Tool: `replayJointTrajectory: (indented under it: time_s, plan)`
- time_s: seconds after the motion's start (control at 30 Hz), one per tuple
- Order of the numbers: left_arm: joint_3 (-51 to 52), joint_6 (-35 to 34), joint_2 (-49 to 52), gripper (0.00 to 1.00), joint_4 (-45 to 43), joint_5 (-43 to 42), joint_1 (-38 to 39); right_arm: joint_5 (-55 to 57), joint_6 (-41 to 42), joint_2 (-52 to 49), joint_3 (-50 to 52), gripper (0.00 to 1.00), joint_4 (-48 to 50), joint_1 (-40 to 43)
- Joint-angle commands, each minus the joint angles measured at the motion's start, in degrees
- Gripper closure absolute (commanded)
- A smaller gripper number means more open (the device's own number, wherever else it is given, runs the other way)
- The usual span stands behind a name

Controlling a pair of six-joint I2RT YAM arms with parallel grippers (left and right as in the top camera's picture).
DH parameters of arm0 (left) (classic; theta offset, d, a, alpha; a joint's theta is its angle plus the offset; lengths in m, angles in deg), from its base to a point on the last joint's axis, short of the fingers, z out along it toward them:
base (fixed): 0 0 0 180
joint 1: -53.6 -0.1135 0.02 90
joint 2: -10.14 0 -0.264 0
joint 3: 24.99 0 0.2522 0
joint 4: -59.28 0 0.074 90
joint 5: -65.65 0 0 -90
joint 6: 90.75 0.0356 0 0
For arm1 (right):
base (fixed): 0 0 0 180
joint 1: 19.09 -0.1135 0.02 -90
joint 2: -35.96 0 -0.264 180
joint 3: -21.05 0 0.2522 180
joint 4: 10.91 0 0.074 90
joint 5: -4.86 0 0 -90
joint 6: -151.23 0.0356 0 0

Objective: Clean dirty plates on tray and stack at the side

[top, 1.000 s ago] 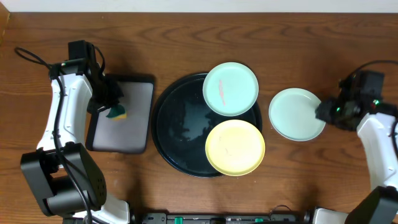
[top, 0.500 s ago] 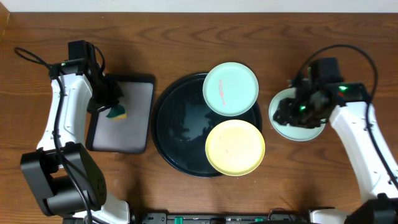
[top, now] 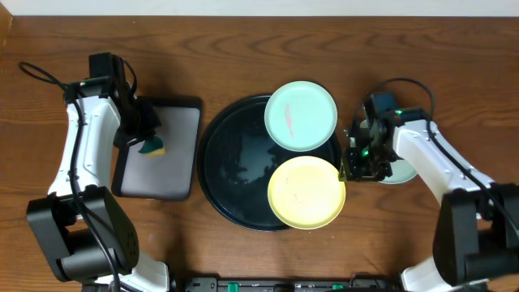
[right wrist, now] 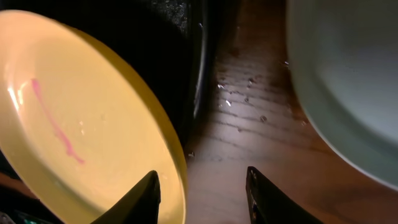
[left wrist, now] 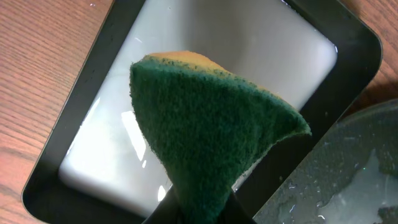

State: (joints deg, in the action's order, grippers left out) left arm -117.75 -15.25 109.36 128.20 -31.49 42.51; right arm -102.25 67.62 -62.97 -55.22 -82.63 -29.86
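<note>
The round black tray point(top: 231, 166) holds a mint-green plate point(top: 301, 115) with a pink streak at its back right and a yellow plate point(top: 306, 192) at its front right. The yellow plate point(right wrist: 74, 124) also bears a pink streak. A second mint-green plate point(top: 403, 169) lies on the wood right of the tray, mostly hidden by my right arm; it shows in the right wrist view point(right wrist: 348, 81). My right gripper point(top: 350, 169) is open, its fingers point(right wrist: 202, 196) straddling the yellow plate's right rim. My left gripper point(top: 146, 139) is shut on a green-and-yellow sponge point(left wrist: 205, 124) over the rectangular tray.
A smaller rectangular black tray with a grey inside point(top: 166, 154) stands left of the round tray; it fills the left wrist view point(left wrist: 205, 56). Water drops lie on the wood point(right wrist: 242, 93) between the round tray and the side plate.
My right arm swung left from the table's right edge, over the side plate, and its gripper now sits at the yellow plate's right rim. The left arm has not moved.
</note>
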Motion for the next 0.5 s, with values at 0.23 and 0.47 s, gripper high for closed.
replayJointTrajectory:
  time_s: [0.23,0.47]
  plan:
    - [0.15,1.16,-0.31,0.93,0.09,0.13,-0.09,-2.86,-2.82,-2.75,0.17,0.77,0.79,-3.52]
    - [0.15,1.18,-0.31,0.92,0.11,0.13,-0.09,-2.89,-1.53,-2.75,0.15,0.99,1.40,-4.37]
